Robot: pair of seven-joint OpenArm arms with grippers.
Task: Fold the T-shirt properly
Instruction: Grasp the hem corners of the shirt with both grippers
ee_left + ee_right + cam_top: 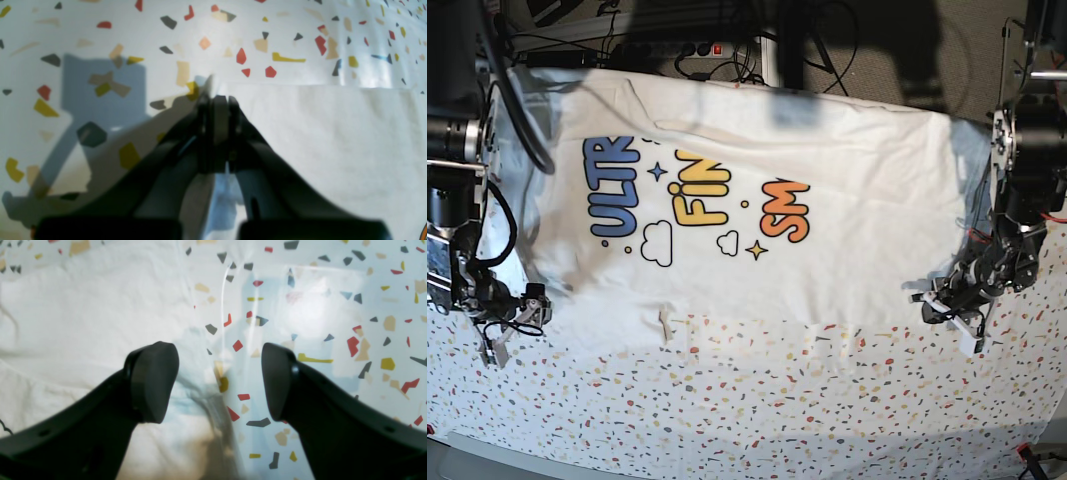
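On desk point(727, 420), T-shirt point(827, 250) lies print-up. Left hand point(220, 100) clamped on shirt corner at right edge; right hand point(220, 380) wide, empty, at left edge.

White T-shirt point(827, 260) with blue, yellow and orange lettering; around it, a white tablecloth point(757, 400) speckled red, yellow, tan and dark grey. Black fingers point(151, 381).
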